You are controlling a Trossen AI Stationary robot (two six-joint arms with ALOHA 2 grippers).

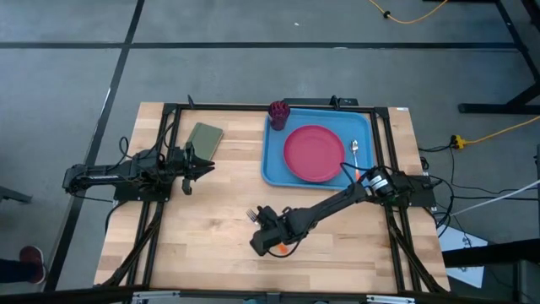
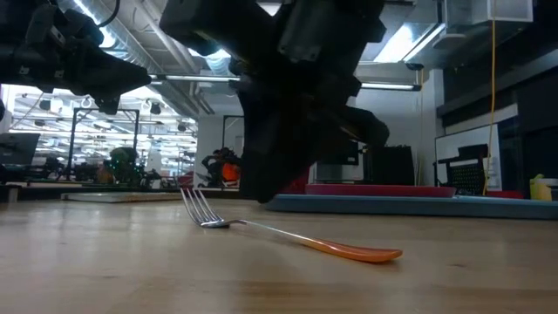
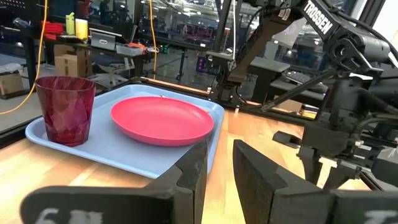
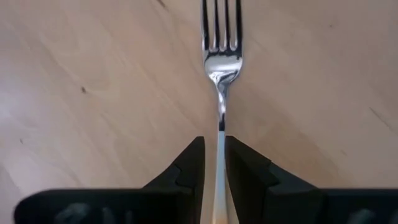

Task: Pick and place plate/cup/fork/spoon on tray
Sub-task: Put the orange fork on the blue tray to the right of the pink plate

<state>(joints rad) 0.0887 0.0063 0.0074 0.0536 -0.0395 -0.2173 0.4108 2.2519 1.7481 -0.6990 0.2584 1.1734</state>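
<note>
My right claw is down over the small silver metal fork with the orange plastic handle, its two fingers still part open on either side of the thin shaft. The fork lies flat on the pale wooden surface, well apart from the large light-blue rectangular plastic tray, off its near long edge. From surface height, the tines and orange handle tip rest on the wood.

On the tray sit the large round pink-red plastic plate in the middle, the small red-magenta plastic cup at a far corner, and the small silver metal spoon with a round bowl just beside the plate.

My left claw waits away from the tray's short side, near the small olive-green rectangular pad, fingers slightly spread and empty.
</note>
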